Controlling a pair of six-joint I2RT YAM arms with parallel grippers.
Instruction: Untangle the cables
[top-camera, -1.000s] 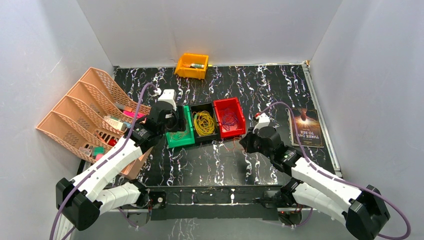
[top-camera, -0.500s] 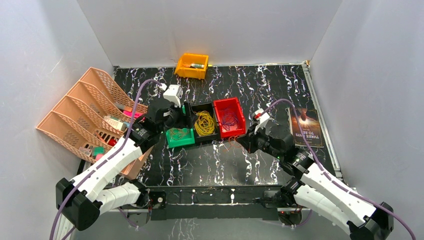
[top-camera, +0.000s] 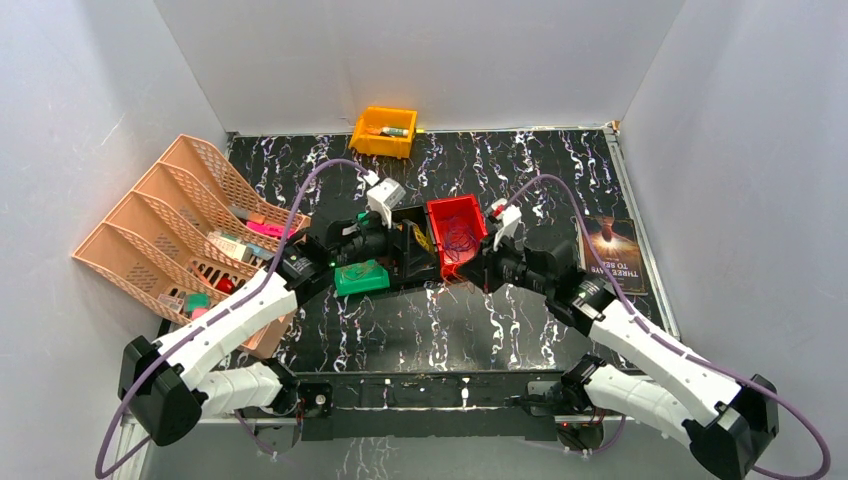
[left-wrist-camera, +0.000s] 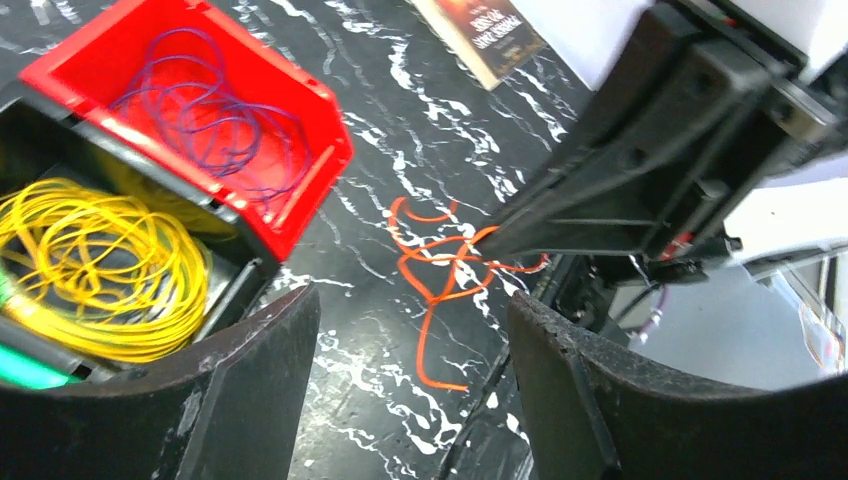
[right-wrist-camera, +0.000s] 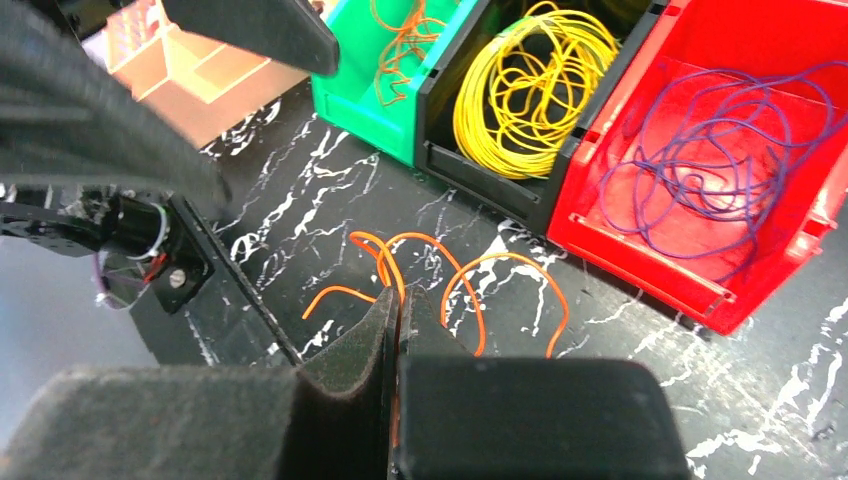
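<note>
Left gripper (left-wrist-camera: 410, 330) is swinging right, jaws spreading, toward the orange cable (left-wrist-camera: 437, 262) the right gripper (right-wrist-camera: 398, 305) jaws are clenching; closing nearby is risking a collision

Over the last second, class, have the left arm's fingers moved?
Yes. In the top view the left fingers have swung right, from above the green bin to over the black bin beside it.

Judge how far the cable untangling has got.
Done: yellow cable coiled in the black bin, purple cable in the red bin, some orange wire in the green bin. In hand: the right hand pinches a loose orange cable held up over the table; the left hand is open nearby. Left: getting that orange cable binned, probably.
</note>
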